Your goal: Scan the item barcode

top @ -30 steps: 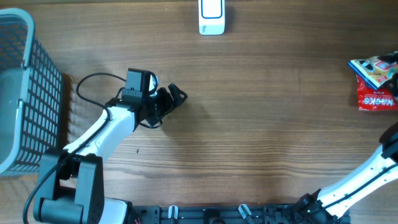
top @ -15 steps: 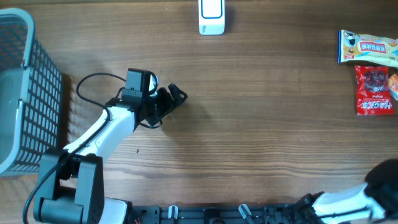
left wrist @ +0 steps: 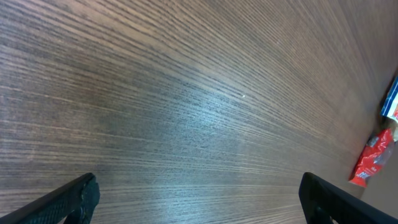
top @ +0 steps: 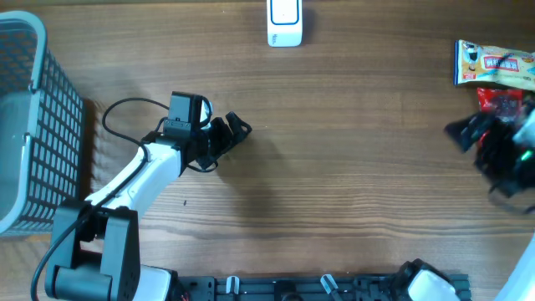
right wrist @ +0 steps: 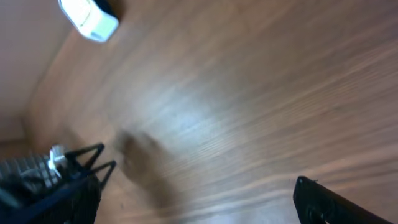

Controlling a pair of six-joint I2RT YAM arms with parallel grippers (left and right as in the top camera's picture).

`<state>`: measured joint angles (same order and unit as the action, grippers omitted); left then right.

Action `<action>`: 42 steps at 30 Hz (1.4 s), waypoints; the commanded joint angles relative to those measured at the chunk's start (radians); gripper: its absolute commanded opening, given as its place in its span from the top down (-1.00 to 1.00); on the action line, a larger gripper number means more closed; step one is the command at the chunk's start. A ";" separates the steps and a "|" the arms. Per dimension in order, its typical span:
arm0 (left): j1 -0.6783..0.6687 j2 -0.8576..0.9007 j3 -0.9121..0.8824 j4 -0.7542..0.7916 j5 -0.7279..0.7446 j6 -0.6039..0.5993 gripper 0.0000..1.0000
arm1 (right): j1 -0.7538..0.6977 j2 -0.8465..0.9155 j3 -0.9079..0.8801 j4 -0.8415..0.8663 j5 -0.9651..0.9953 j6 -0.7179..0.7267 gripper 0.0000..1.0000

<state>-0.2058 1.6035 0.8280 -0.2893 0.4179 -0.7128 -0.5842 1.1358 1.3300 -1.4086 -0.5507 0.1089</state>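
Two items lie at the table's far right: a yellow and blue snack packet (top: pixel 495 64) and, just in front of it, a red packet (top: pixel 500 100). The red packet (left wrist: pixel 372 163) also shows far off in the left wrist view. No barcode shows on either. The white scanner (top: pixel 285 23) stands at the back edge, and the right wrist view catches the scanner (right wrist: pixel 89 18) too. My right gripper (top: pixel 472 146), blurred, hovers open beside the red packet, and my right gripper (right wrist: pixel 199 211) has only bare wood between its fingers. My left gripper (top: pixel 230 136) rests open at the left, holding nothing.
A grey wire basket (top: pixel 25 125) stands at the left edge. My left arm (top: pixel 134 180) with its black cable reaches from the front left corner. Bare wood lies between the two arms.
The yellow and blue packet went from tilted over the red one to lying flat behind it. My right arm swung from the front right edge to beside the red packet. The left arm stayed still.
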 commanded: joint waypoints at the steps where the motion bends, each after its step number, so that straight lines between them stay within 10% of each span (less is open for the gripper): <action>1: 0.000 0.000 -0.002 0.003 -0.004 -0.002 -1.00 | 0.012 -0.109 -0.213 0.045 -0.023 0.047 -1.00; 8: 0.000 0.000 -0.002 0.003 -0.005 -0.002 -1.00 | 0.012 -0.094 -0.441 0.070 0.167 0.508 -0.99; 23: 0.000 0.000 -0.002 0.003 -0.005 -0.002 -1.00 | 0.012 0.113 -0.447 0.610 0.348 0.548 -0.99; 42: 0.000 0.000 -0.002 0.003 -0.004 -0.002 -1.00 | 0.463 -0.580 -0.590 0.678 0.549 0.544 -0.99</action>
<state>-0.2054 1.6035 0.8280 -0.2882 0.4160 -0.7124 -0.1314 0.6212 0.8379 -0.7498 -0.0322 0.6510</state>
